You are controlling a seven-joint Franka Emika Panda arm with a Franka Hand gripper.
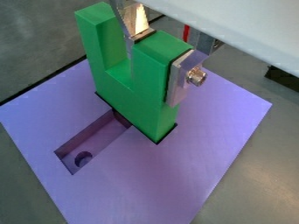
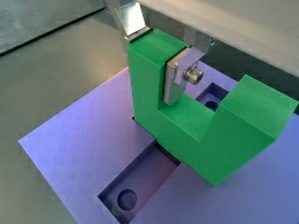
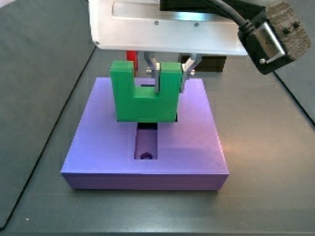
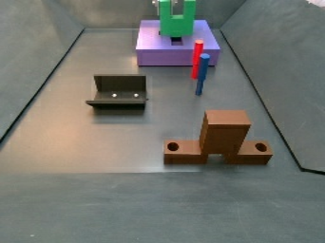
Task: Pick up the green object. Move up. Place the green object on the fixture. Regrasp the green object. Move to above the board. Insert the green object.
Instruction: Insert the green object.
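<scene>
- Green U-shaped matte block (image 3: 145,94) stands upright at frame centre, its base in the cross-shaped recess of the large flat purple board (image 3: 191,146).
- Gripper (image 2: 158,61), its silver fingers (image 1: 184,77) clamped on one prong, holds the block.

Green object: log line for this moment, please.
gripper: shut on green object | position: over board | object: upright, base in recess | stage: insert

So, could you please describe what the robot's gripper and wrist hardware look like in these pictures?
The gripper, above the board, has flat silver fingers, one fastened with a small silver screw. In a side view its body is a broad white housing with a dark top. A black cable curves to a silver-and-black camera module beside it.
</scene>
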